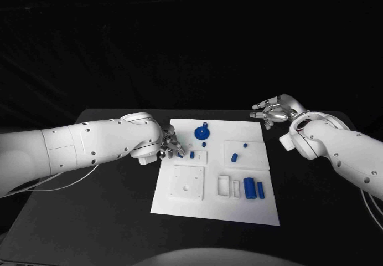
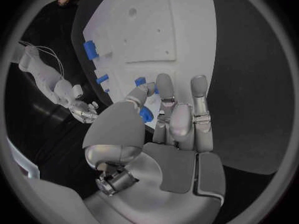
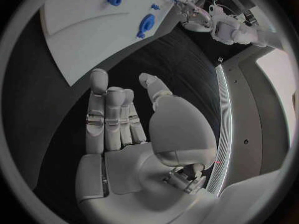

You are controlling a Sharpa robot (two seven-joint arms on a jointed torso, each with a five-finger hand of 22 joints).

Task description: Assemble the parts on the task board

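Observation:
The white task board lies in the middle of the black table. On it are a round blue disc part, small blue pegs and two blue cylinders. My left hand hovers at the board's left edge, fingers pointing down. A small blue piece sits between the thumb and fingers of that left hand; whether it is gripped I cannot tell. My right hand is raised beyond the board's far right corner and holds nothing. The right hand has straight fingers, with the thumb held apart.
White recessed blocks and a slotted block sit on the near half of the board. Black table surrounds the board on all sides. The board and disc part lie ahead of the right hand.

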